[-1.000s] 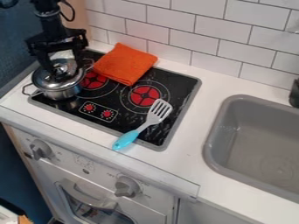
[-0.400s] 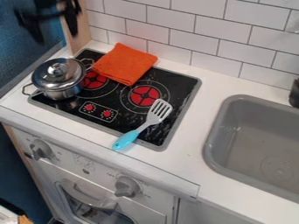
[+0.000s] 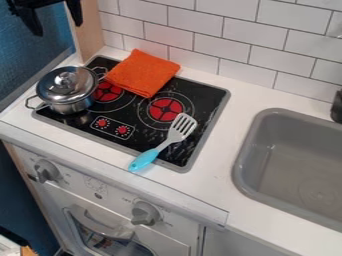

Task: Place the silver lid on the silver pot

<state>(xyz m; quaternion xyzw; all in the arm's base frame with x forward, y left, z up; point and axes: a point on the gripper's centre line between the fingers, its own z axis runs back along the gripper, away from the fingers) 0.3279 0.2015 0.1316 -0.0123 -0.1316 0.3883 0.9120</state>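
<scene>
The black stovetop (image 3: 143, 135) lies left of the grey sink (image 3: 250, 155). On its left part stands the silver pot (image 3: 72, 106), its inside hidden. The gripper (image 3: 57, 29) hangs upper left, fingers wide apart. An orange cloth (image 3: 142, 73), a blue-handled spatula (image 3: 161, 146); the silver lid (image 3: 59, 92) covers the pot.

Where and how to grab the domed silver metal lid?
Its round silver knob, probably from straight above: the knob stands up at the middle of the lid, and the lid lies roughly level on the silver metal pot.
</scene>
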